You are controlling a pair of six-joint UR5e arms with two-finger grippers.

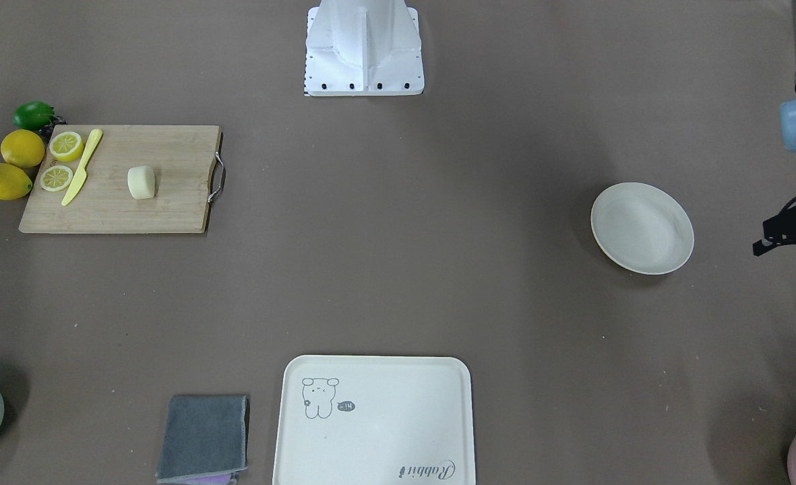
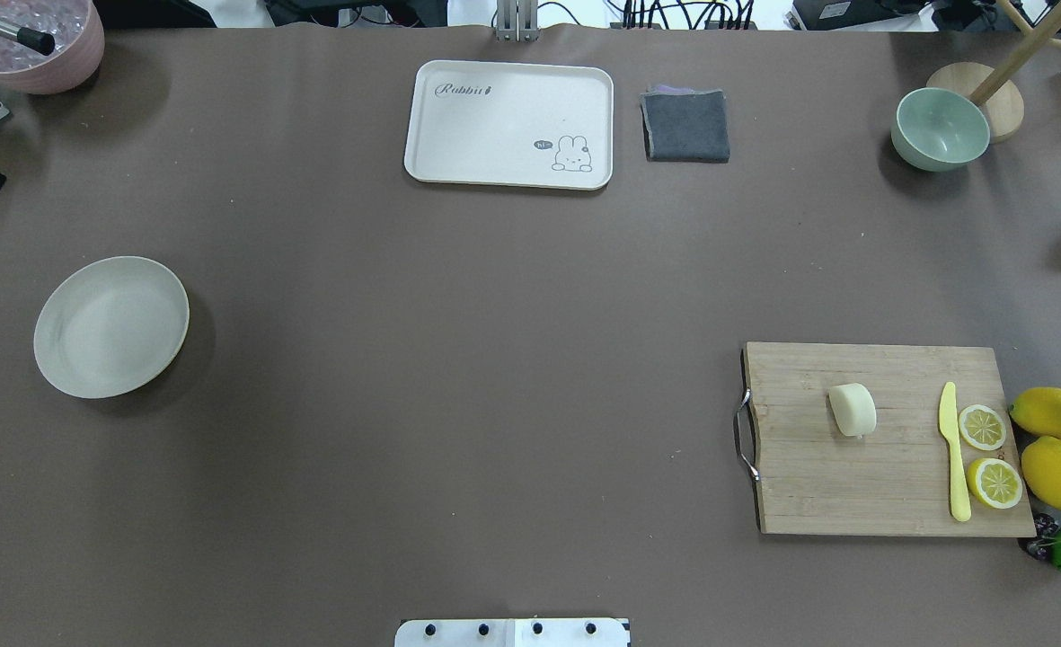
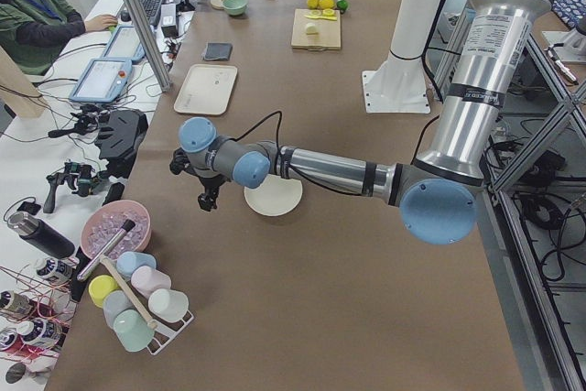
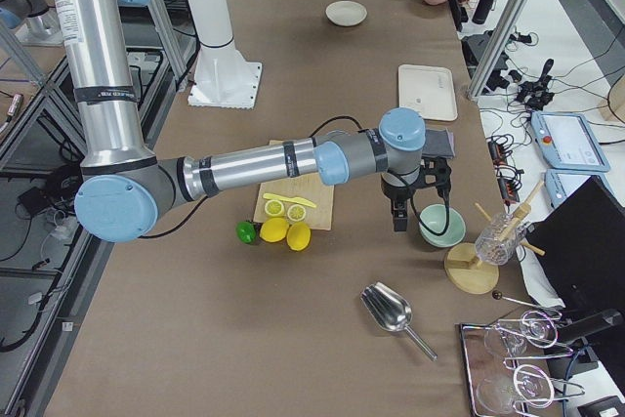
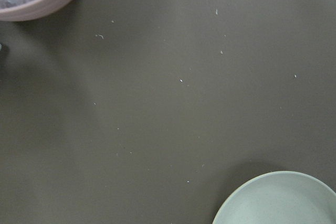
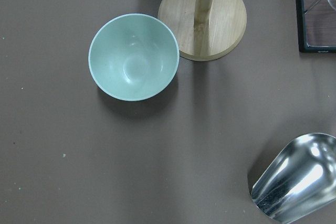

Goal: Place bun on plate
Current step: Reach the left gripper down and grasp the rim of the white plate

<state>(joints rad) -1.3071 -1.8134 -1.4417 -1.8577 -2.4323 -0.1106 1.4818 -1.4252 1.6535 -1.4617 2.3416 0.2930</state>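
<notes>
Overhead exterior shows the bun (image 2: 853,410) lying on the wooden cutting board (image 2: 817,485) on the robot's right side of the table. It is near a yellow knife (image 2: 954,449) and well apart from the plate (image 2: 111,326) on the left side. The left gripper (image 3: 209,199) hangs near the plate, between it and a pink bowl (image 3: 116,226). The right gripper (image 4: 398,217) hangs above the table near a green bowl (image 4: 441,226). Both pairs of jaws are parted.

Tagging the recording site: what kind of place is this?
Probably a robotics lab staging kitchen tasks: the left arm at the table, a person near a teach pendant, a cutting board with lemon halves.
</notes>
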